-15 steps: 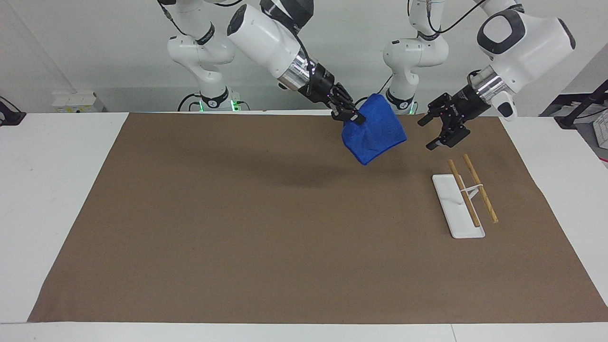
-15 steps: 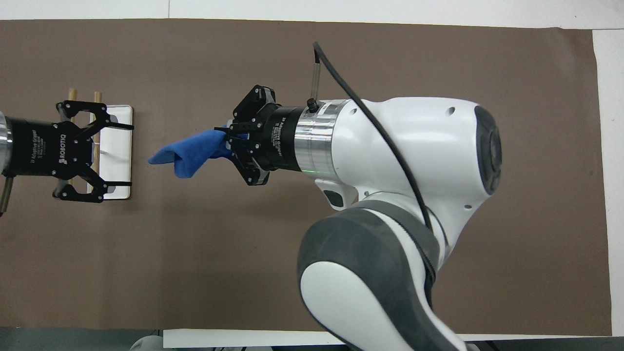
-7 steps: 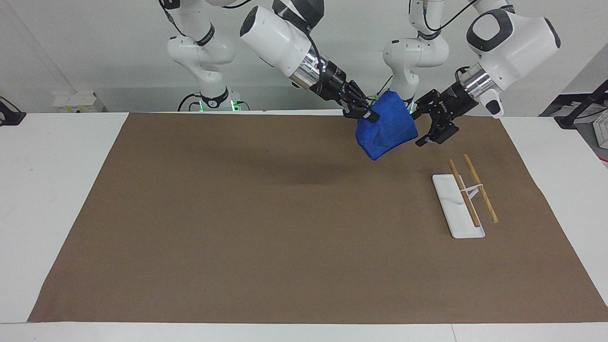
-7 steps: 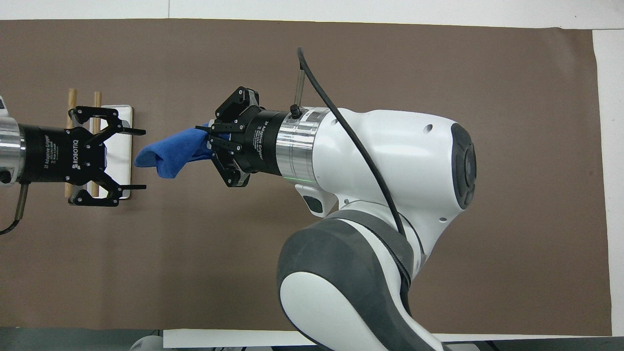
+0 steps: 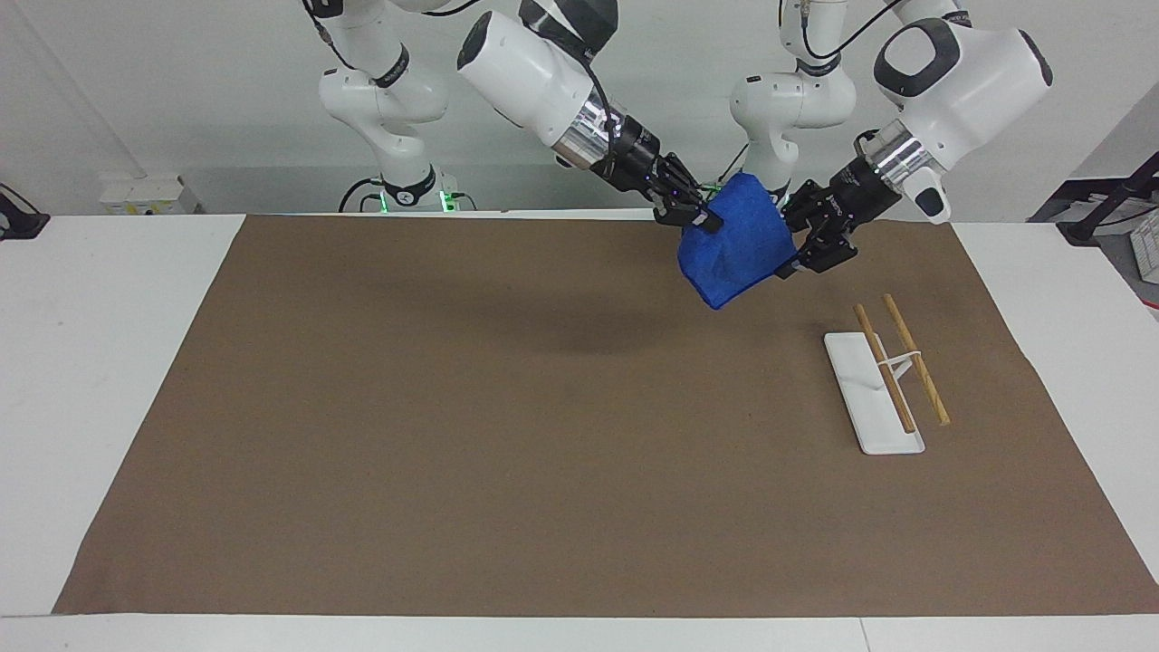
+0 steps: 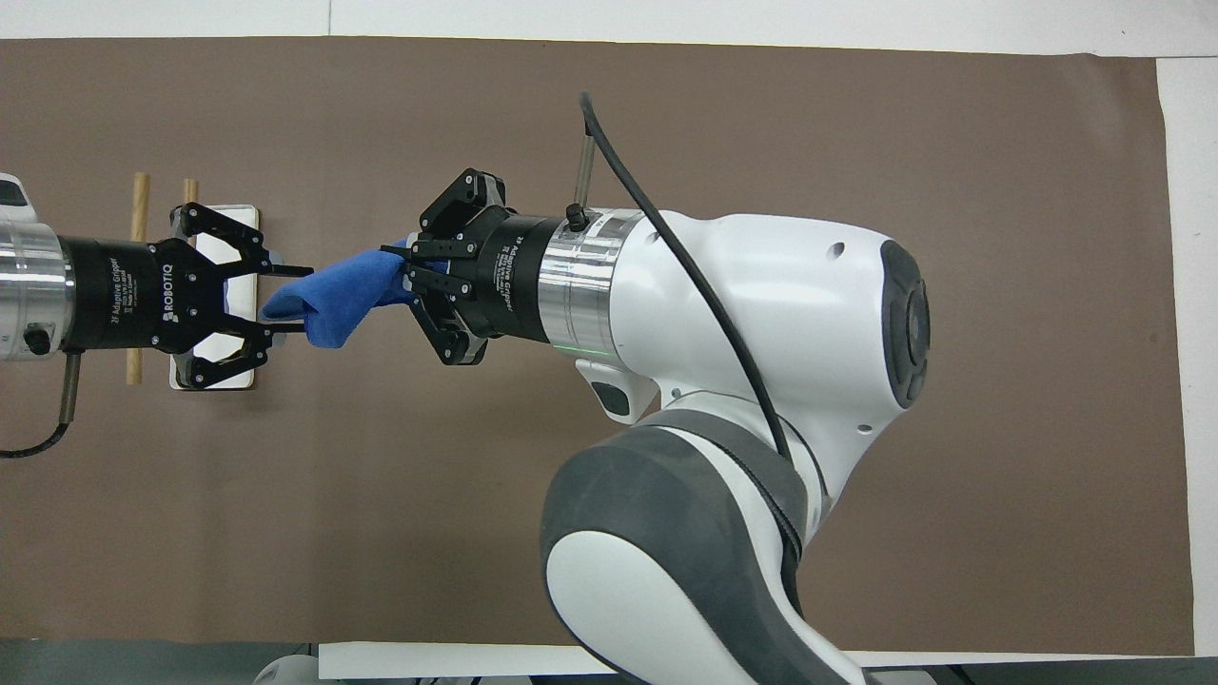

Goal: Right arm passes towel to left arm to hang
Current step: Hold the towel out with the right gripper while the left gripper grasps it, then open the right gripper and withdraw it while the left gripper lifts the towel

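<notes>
The blue towel [image 5: 735, 240] hangs in the air from my right gripper [image 5: 702, 220], which is shut on one of its corners. In the overhead view the towel [image 6: 333, 297] stretches from the right gripper [image 6: 400, 276] toward the left arm's end of the table. My left gripper [image 5: 790, 258] is at the towel's free end. In the overhead view its two fingers [image 6: 290, 300] stand on either side of that end, partly closed, with a gap still between them.
A white rack base [image 5: 860, 389] with two wooden rods [image 5: 916, 362] on a small stand sits on the brown mat toward the left arm's end; in the overhead view the base [image 6: 243, 219] lies under the left gripper. The lower parts of my own two arms stand at the robots' edge of the table.
My left gripper has moved in onto the towel's free end and its fingers have narrowed around it. The right gripper carried the towel toward the left arm, then held still.
</notes>
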{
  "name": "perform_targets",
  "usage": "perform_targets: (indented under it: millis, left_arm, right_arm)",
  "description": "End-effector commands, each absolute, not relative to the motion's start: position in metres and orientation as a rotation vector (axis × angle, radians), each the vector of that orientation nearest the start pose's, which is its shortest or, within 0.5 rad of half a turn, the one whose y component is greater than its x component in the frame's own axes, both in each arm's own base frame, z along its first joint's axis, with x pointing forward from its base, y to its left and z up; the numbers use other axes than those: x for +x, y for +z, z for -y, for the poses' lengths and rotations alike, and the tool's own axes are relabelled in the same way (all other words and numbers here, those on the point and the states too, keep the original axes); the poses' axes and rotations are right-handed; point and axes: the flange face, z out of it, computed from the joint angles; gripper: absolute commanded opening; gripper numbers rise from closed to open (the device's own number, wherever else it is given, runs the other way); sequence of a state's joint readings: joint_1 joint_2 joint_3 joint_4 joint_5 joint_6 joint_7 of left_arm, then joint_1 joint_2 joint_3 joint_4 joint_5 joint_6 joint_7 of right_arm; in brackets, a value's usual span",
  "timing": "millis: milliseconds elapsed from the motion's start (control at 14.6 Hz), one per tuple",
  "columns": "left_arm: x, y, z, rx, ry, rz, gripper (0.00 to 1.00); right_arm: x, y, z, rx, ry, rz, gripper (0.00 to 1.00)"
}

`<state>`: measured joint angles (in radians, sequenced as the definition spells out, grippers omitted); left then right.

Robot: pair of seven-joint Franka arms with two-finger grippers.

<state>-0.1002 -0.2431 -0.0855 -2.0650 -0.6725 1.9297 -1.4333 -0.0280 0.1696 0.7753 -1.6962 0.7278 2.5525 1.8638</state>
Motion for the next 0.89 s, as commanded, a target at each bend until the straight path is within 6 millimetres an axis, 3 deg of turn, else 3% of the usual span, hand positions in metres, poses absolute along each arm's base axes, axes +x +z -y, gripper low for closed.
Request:
perform_targets:
  millis: [0,549,618,686,755,824]
  left_arm:
    - [0.480,0.561,0.135,1.909,-0.484,-1.735,0.00]
    - [0.485,0.567,0.134,1.907,-0.471,-1.728,0.00]
    - [0.486,0.569,0.134,1.906,-0.465,-1.723,0.00]
    - [0.487,0.568,0.133,1.904,-0.468,-1.727,0.00]
    - [0.489,0.569,0.133,1.903,-0.466,-1.726,0.00]
    - [0.491,0.571,0.132,1.901,-0.460,-1.723,0.00]
  right_arm:
    - [0.508,0.600,-0.411,-1.502,0.648,-1.626,0.00]
    - [0.508,0.599,-0.411,-1.507,0.647,-1.626,0.00]
    - [0.509,0.596,-0.410,-1.511,0.655,-1.632,0.16]
    - [0.508,0.596,-0.410,-1.514,0.652,-1.631,0.58]
    - [0.507,0.596,-0.411,-1.527,0.640,-1.623,0.91]
    - [0.507,0.596,-0.411,-1.531,0.637,-1.619,0.99]
